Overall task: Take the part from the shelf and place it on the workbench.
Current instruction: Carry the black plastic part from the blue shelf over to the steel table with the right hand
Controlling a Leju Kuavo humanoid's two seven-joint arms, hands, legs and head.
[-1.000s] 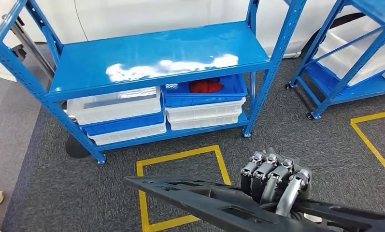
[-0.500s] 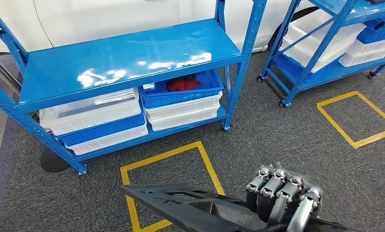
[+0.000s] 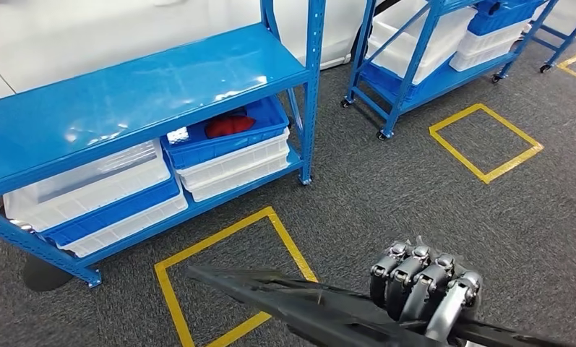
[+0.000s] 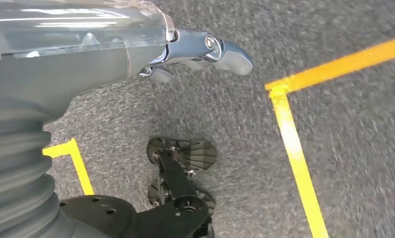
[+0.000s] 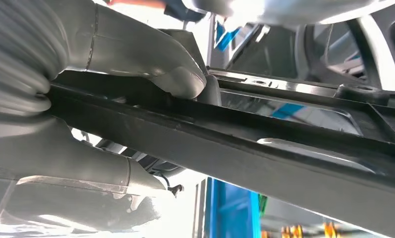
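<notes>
1. The right hand [image 3: 423, 290] grips the part [image 3: 299, 303], a long, flat black plastic piece, with its fingers [image 3: 415, 278] wrapped over the top edge near the bottom of the head view.
2. The part extends from that hand toward the left, its free end lying over the yellow floor square [image 3: 227, 275] taped on the grey carpet [image 3: 386, 195].
3. In the right wrist view the thumb [image 5: 150, 64] presses against one face of the part [image 5: 264, 144] while the rest of the hand closes under it.
4. The left hand [image 4: 195, 52] hangs above the carpet, holding nothing; its fingers look loosely extended, and the hand is open.
5. The blue shelf [image 3: 126, 101] stands beyond the yellow square, its top board bare.
6. On its lower level sit white bins [image 3: 89, 181] and a blue bin [image 3: 227, 141] with a red item [image 3: 227, 124] inside.
7. A second blue rack on casters [image 3: 422, 65] stands to the right, carrying white bins.
8. Another yellow square [image 3: 486, 141] marks the floor in front of that rack.
</notes>
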